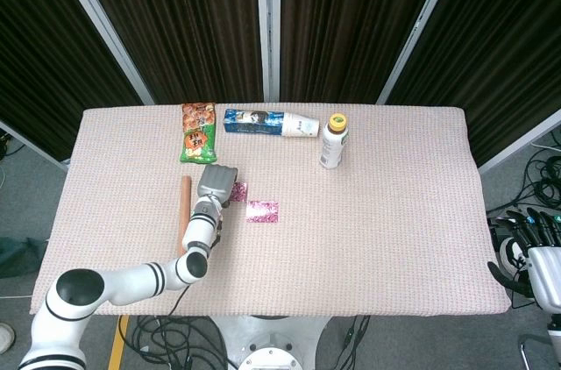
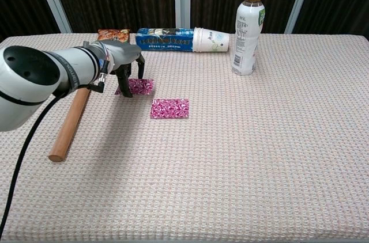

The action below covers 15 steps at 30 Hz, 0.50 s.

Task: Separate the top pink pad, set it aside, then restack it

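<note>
Restack stage, unfinished: left hand [image 2: 124, 59] with fingers [image 2: 140, 70] closed round the separated pad [image 2: 137, 86], base pad [image 2: 169, 108] just beyond the fingertips, uncovered; right hand [image 1: 526, 243] off-table, fingers spread, empty.

The head view is looking steeply down from above the near edge, taking in the whole table [image 1: 394, 212], the dark curtains [image 1: 193, 19] behind it and the floor at both sides. The chest view is sitting low and close at that same edge, facing obliquely down across the tabletop toward the curtains. Both views are sharing the left hand [image 1: 216, 184] [image 2: 124, 59], the bottle [image 1: 332, 141] [image 2: 247, 30] and the back row of items. Only the head view is reaching the right hand [image 1: 526, 243], off the table's right corner.
</note>
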{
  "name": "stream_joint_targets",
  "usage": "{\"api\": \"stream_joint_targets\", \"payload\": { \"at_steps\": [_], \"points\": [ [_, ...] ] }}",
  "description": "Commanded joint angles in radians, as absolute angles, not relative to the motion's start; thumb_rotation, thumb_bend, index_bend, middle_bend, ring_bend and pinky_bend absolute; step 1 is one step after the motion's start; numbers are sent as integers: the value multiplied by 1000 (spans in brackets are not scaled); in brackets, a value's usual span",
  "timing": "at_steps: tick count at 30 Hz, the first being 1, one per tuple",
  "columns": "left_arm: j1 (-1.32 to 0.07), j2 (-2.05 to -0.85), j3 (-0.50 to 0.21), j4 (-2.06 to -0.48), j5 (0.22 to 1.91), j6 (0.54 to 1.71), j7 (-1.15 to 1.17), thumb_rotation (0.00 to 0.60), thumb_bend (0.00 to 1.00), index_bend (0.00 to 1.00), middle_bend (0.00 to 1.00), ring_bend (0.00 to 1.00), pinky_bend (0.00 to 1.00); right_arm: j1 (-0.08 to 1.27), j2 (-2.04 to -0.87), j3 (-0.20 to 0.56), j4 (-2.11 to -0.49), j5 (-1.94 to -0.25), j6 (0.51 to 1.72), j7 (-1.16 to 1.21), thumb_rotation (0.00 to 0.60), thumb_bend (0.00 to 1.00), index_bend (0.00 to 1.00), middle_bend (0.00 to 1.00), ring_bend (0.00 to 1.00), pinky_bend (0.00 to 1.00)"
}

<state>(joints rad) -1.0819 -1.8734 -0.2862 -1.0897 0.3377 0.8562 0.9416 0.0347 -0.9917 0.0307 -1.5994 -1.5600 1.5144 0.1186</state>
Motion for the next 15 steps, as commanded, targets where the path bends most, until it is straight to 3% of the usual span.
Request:
{"api": "stream_joint_targets", "payload": {
  "at_steps": [1,15],
  "points": [
    [-1102,-1846,-284,-1185,309,912,990,600,254,446,906,886,968,34,-992,30,-1597,-1561,1516,121,525,166,214,132,0,0],
    [-1193,-1953,-294,-1214,224,1028,1106,600,253,445,906,886,968,38,-992,28,-1596,-1557,1503,121,528,167,213,132,0,0]
  ]
}}
